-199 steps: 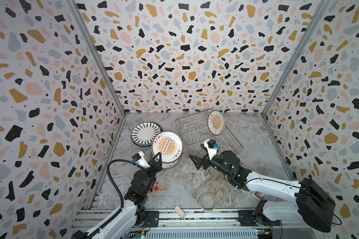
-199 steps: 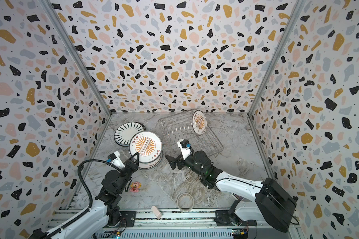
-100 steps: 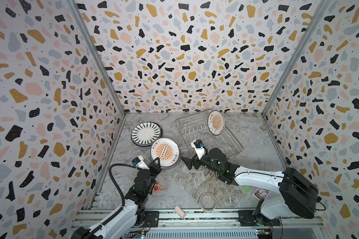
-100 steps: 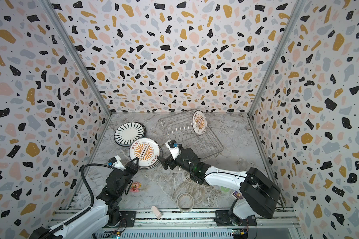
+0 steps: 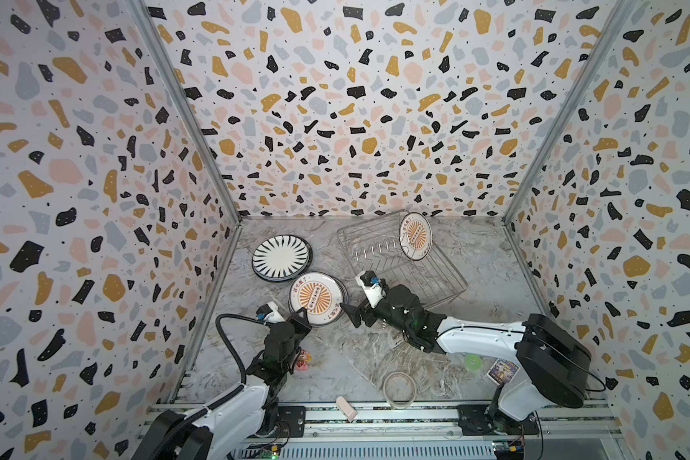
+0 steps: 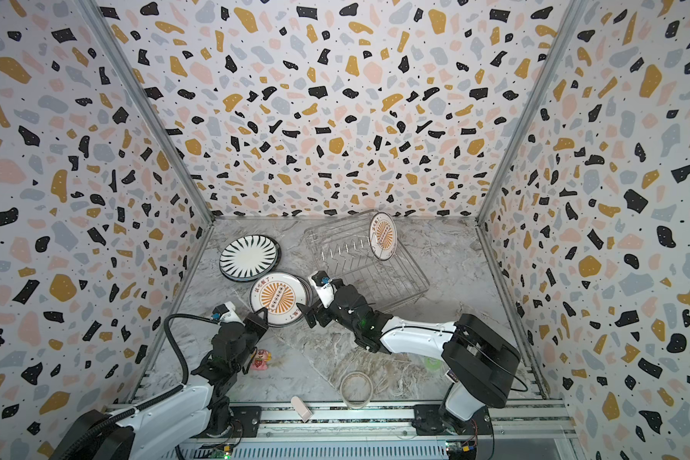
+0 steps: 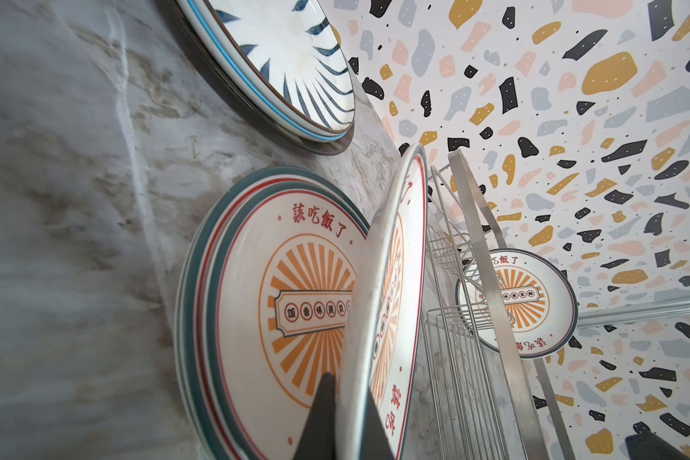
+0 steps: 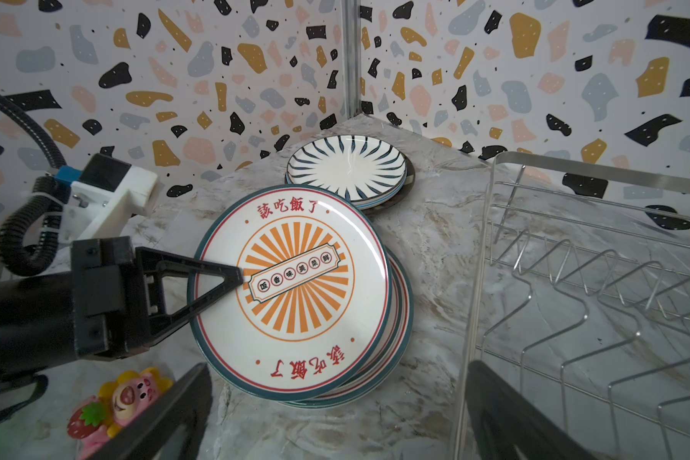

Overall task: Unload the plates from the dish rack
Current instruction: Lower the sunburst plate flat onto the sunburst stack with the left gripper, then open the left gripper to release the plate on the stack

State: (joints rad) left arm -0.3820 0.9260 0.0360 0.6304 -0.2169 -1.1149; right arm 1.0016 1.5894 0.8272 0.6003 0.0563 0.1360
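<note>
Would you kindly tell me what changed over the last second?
The left gripper, shut on a sunburst plate, lowered it toward the stack; the open right gripper swung left toward it. The dish rack, its last plate and the striped plates stayed put.

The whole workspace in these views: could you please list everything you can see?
held sunburst plate: one, white and orange, tilted over the stack, front left
sunburst stack: at least two, flat beneath it
striped plates: at least two, white and black, stacked back left
racked sunburst plate: one, standing at the rack's far end
dish rack: one, silver wire, back right of centre
tape ring: one, translucent, front
pink toy: one, beside the left arm
pink block: one, on the front rail
green item, card: one each, by the right arm
table: grey marble
left gripper: black, shut on the held plate's rim
right gripper: black, open, empty, beside the stack
</note>
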